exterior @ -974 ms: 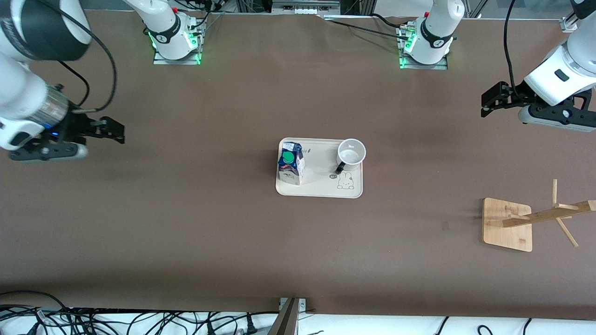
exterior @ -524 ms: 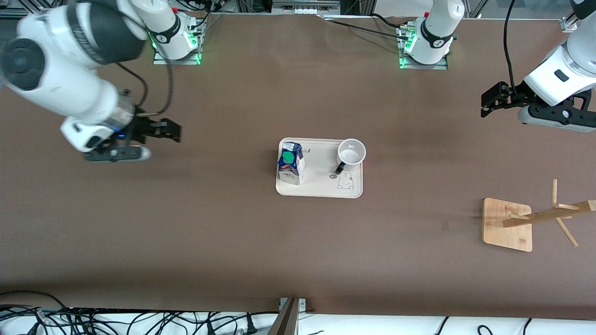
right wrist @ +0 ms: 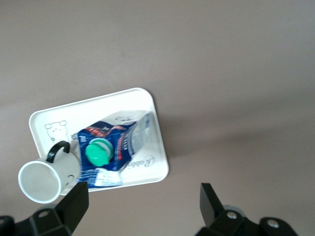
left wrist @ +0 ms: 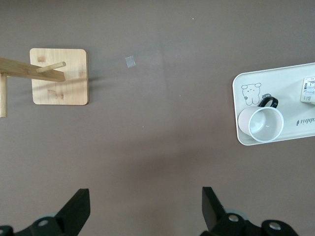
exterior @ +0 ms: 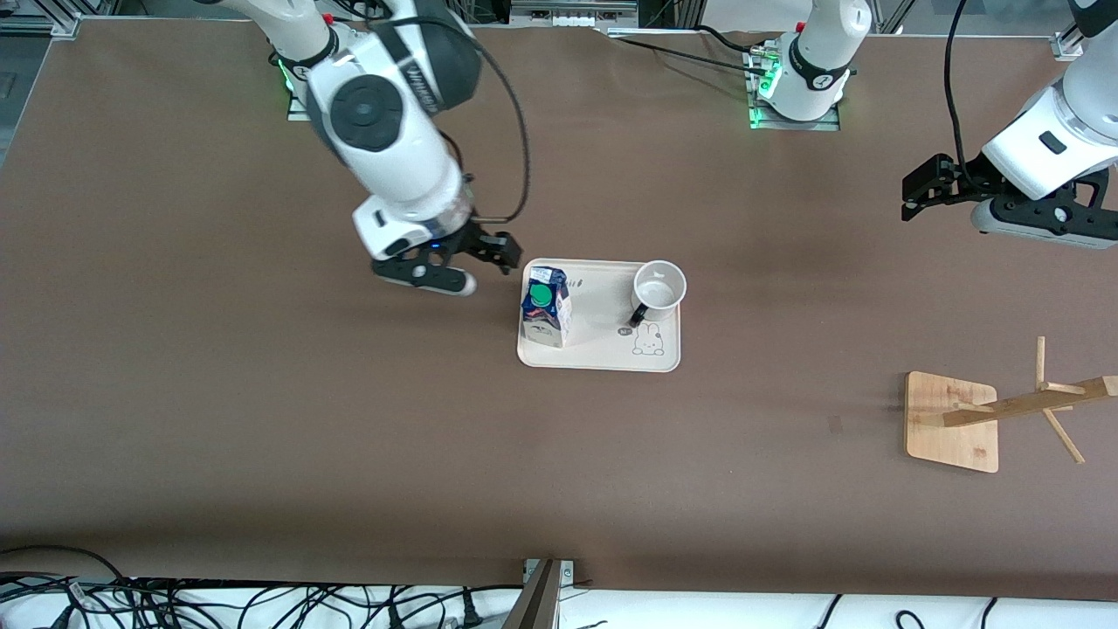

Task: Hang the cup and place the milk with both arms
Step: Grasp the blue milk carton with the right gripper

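The milk [exterior: 546, 307], a blue and white carton with a green cap, stands on a white tray [exterior: 598, 301] at the table's middle. The white cup [exterior: 659, 288] with a black handle stands upright on the same tray, toward the left arm's end. My right gripper [exterior: 500, 253] hangs open and empty beside the tray's edge, close to the milk. In the right wrist view the milk [right wrist: 110, 150], cup [right wrist: 42, 182] and tray [right wrist: 98, 110] lie ahead of the open right gripper [right wrist: 142, 204]. My left gripper [exterior: 917, 188] waits open over bare table. The left wrist view has the cup [left wrist: 266, 124] far from the left gripper [left wrist: 146, 206].
A wooden cup rack [exterior: 952, 421] with slanting pegs stands on a square base at the left arm's end of the table, nearer the front camera than the tray; it also shows as the rack [left wrist: 60, 76] in the left wrist view. Cables lie along the table's front edge.
The right arm has swung from its end of the table in toward the tray, and its gripper now hangs beside the milk. The left arm, milk and cup have not moved.
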